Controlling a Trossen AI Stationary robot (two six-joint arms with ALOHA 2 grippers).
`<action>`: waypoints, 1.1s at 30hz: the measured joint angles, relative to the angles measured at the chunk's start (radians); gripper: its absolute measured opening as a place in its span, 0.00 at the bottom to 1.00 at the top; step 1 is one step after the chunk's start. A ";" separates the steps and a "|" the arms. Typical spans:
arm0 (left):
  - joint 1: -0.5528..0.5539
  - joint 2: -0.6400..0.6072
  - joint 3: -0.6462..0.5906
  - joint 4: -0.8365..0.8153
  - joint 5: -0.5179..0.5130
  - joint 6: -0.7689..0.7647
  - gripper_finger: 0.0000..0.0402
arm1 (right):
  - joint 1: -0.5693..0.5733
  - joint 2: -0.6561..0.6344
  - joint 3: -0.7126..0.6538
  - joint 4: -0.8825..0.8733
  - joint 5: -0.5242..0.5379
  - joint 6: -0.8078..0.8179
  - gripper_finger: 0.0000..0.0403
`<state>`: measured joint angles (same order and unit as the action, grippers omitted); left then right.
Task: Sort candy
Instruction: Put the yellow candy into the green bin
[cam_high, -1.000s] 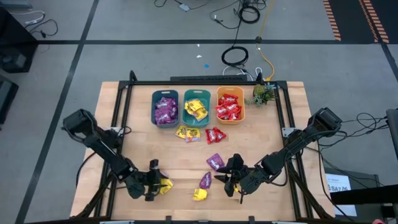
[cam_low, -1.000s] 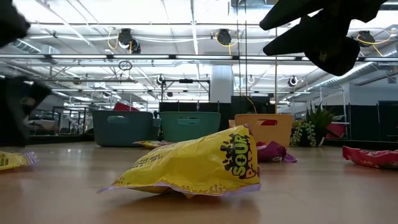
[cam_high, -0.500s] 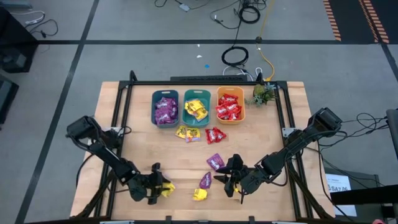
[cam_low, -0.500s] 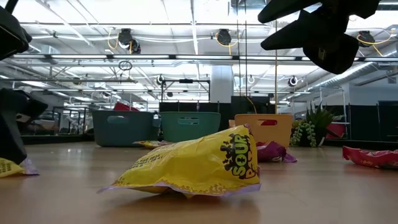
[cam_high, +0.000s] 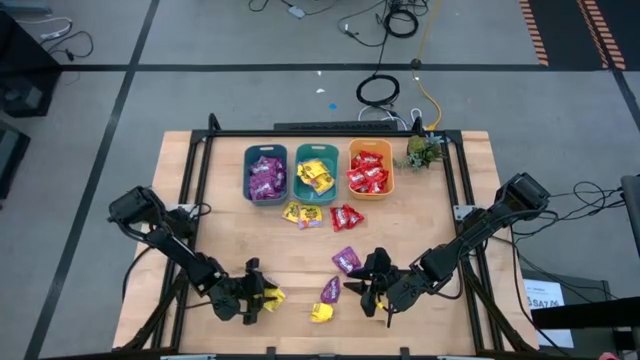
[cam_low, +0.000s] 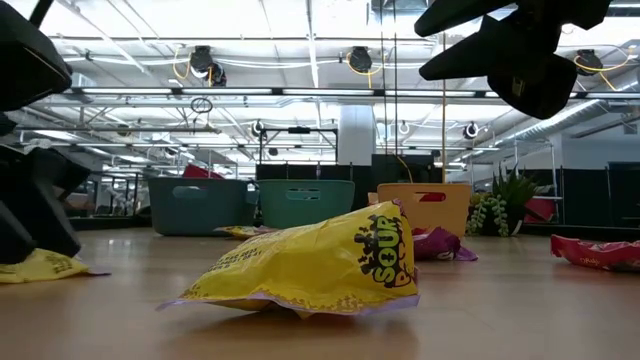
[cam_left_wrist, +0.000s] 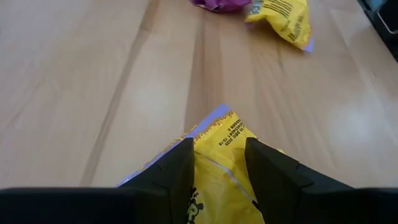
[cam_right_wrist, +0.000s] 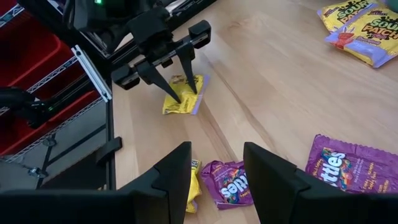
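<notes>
The left gripper (cam_left_wrist: 217, 171) straddles a yellow candy packet (cam_left_wrist: 217, 146). It looks light, crinkly and slippery; hold mid-body. The right gripper (cam_right_wrist: 214, 168) hovers spread.

bins: two teal (cam_high: 266, 172) (cam_high: 316, 172), one orange (cam_high: 371, 167) | plant (cam_high: 422, 151) beside orange | wooden table (cam_high: 460, 180)

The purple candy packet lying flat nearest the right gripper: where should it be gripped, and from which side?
Grip the purple candy packet across its filled mid-body, coming straight down from above. It lies flat on the table with a puffed body, so the filled middle can be pinched. The right gripper hovers open just beside it.
</notes>
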<state>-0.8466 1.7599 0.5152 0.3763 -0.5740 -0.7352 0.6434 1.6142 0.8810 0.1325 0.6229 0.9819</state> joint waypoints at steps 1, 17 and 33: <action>0.002 0.000 0.000 0.000 -0.003 -0.010 0.39 | 0.000 0.000 0.000 0.002 0.000 0.000 0.35; 0.008 -0.001 0.000 0.007 0.023 -0.072 0.03 | 0.006 0.000 0.000 0.015 0.000 -0.022 0.35; 0.233 -0.197 0.074 0.069 0.117 0.009 0.00 | 0.039 0.000 0.000 0.015 0.003 -0.033 0.35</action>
<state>-0.6134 1.5633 0.5896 0.4450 -0.4575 -0.7265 0.6827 1.6142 0.8809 0.1471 0.6257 0.9489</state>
